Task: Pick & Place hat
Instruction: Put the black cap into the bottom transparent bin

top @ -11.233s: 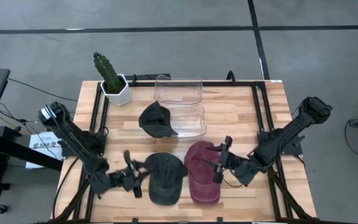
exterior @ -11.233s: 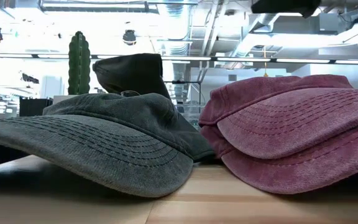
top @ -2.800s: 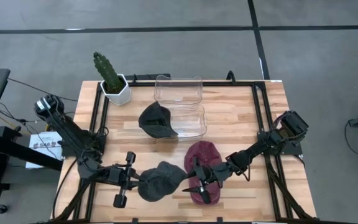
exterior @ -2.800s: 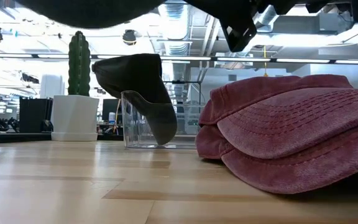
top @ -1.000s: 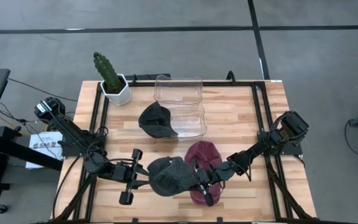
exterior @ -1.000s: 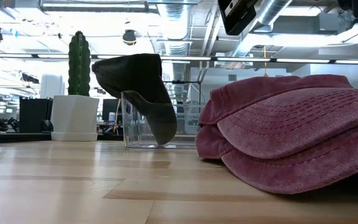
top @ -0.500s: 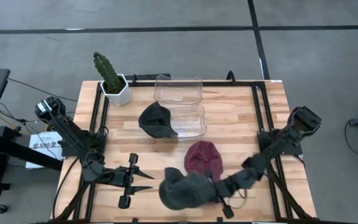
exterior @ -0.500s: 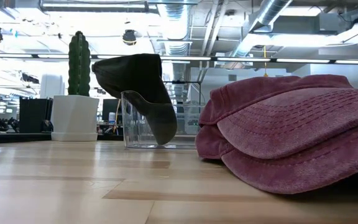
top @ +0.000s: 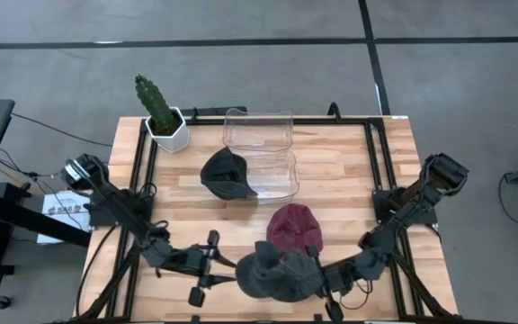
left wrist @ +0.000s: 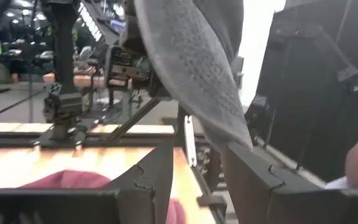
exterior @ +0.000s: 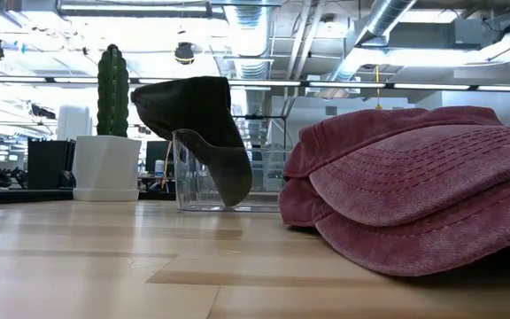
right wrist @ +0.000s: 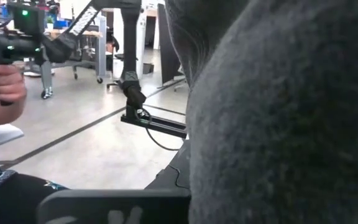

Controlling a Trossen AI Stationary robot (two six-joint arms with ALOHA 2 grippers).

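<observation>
A grey hat (top: 275, 273) hangs above the table's near edge, with my right gripper (top: 317, 273) shut on its right side. The low view does not show this hat. My left gripper (top: 226, 272) stands open just left of it. In the left wrist view the brim (left wrist: 194, 68) slopes down just beyond the spread fingers (left wrist: 160, 180). A maroon hat (top: 293, 227) lies on the table behind the grey one. A black hat (top: 227, 173) sits over the rim of a clear container (top: 272, 175). My right gripper holds the grey hat at its right side (top: 304, 270), coming in level from the table's right. The hat's cloth (right wrist: 278, 124) covers the fingertips, so the kind of hold is hidden. The hat is lifted clear of the table, its brim (left wrist: 194, 68) slanting downward.
A potted cactus (top: 160, 112) stands at the far left corner. A second clear container (top: 259, 129) sits at the far edge. A person's hand (right wrist: 5, 84) shows in the room beyond the table. Bare wood (top: 349, 171) lies at the right.
My left gripper has opened and let go of the grey hat, then shifted toward the near edge and right. My right gripper has carried the hat toward the near edge and a little right, rolling as it went, so the hat has turned about.
</observation>
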